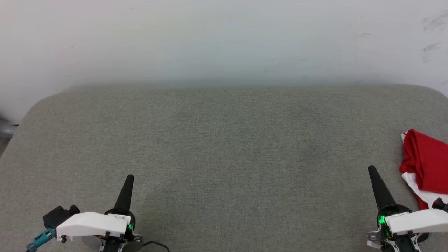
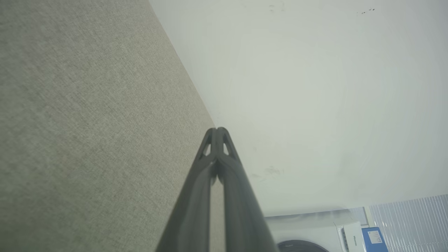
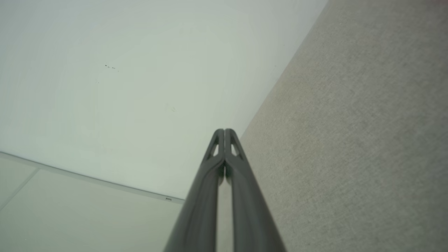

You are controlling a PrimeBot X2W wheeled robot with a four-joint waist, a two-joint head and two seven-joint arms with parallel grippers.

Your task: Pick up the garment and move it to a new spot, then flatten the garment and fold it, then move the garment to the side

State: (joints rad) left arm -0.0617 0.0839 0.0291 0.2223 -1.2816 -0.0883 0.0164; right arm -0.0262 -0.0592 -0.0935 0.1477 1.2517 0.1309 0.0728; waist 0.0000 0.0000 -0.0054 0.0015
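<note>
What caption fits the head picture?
Left gripper and right gripper shut; red garment folded on the grey surface, far right.

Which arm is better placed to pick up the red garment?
The right. The garment lies folded at the right side of the grey surface, close beside the shut right pincer; the left pincer, also shut, sits far across it.
</note>
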